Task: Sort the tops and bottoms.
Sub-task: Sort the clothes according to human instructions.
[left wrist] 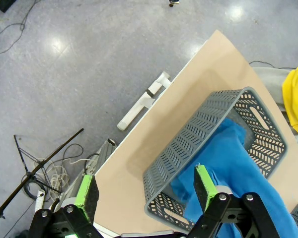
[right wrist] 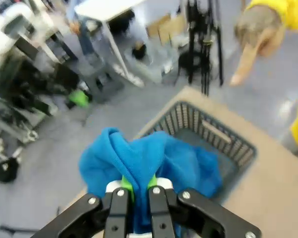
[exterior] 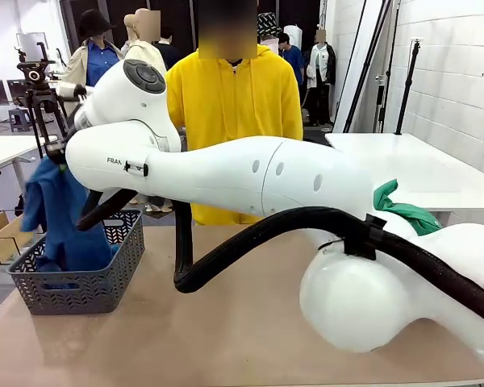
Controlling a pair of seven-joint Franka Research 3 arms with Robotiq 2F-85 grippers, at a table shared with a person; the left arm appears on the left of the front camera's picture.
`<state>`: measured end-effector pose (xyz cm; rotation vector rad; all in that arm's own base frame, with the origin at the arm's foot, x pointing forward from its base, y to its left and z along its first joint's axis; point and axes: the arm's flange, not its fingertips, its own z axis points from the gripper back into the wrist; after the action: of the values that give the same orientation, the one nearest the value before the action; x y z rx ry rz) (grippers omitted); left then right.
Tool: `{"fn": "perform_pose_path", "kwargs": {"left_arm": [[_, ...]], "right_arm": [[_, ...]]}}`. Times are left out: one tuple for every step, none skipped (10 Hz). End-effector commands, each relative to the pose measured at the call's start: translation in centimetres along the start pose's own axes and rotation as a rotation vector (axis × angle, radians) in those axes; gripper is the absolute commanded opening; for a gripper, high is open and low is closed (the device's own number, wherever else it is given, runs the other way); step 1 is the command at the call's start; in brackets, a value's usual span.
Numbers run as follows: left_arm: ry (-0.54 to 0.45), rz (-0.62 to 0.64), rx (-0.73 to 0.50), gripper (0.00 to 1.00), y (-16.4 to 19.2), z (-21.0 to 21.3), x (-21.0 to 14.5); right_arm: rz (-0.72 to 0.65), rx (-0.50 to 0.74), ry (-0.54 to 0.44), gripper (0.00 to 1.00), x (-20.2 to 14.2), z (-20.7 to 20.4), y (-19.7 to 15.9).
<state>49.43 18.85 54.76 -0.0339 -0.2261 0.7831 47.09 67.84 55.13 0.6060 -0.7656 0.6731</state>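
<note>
A bright blue shirt [exterior: 64, 218], one of the tops, hangs from my right gripper [right wrist: 137, 184], which is shut on a bunched fold of it. The shirt's lower part drapes into a grey slotted basket [exterior: 81, 286] at the table's left end. My right arm reaches across the whole table to get there. My left gripper [left wrist: 145, 191] hovers open high over the table's left edge, beside the basket, with nothing between its fingers. Of the bottoms, a bright green garment [exterior: 403, 211] lies at the right, partly hidden behind my right arm.
A person in a yellow hoodie [exterior: 234, 97] stands at the table's far side, one hand [right wrist: 253, 44] hanging beyond the basket [right wrist: 213, 136]. The table edge and floor lie just left of the basket. A tripod [exterior: 36, 89] stands behind it.
</note>
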Motion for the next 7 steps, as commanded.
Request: {"fn": "perform_pose_path", "kwargs": {"left_arm": [[-0.002,-0.007,0.019,1.00,0.2,0.2,0.1],[-0.002,-0.007,0.019,1.00,0.2,0.2,0.1],[-0.002,-0.007,0.019,1.00,0.2,0.2,0.1],[-0.002,-0.007,0.019,1.00,0.2,0.2,0.1],[-0.002,-0.007,0.019,1.00,0.2,0.2,0.1],[-0.002,-0.007,0.019,1.00,0.2,0.2,0.1],[-0.002,-0.007,0.019,1.00,0.2,0.2,0.1]], "right_arm": [[0.032,-0.016,0.142,0.00,13.7,-13.1,3.0],[0.037,-0.036,0.203,0.00,11.3,-13.8,2.9],[0.026,-0.038,0.240,0.00,9.2,-14.7,3.0],[0.022,-0.045,0.262,0.00,7.3,-15.5,3.0],[0.035,-0.076,0.285,0.00,5.5,-16.2,3.0],[0.058,-0.115,0.278,0.00,3.6,-16.8,2.9],[0.077,-0.157,0.287,0.00,2.0,-17.3,2.8]]}}
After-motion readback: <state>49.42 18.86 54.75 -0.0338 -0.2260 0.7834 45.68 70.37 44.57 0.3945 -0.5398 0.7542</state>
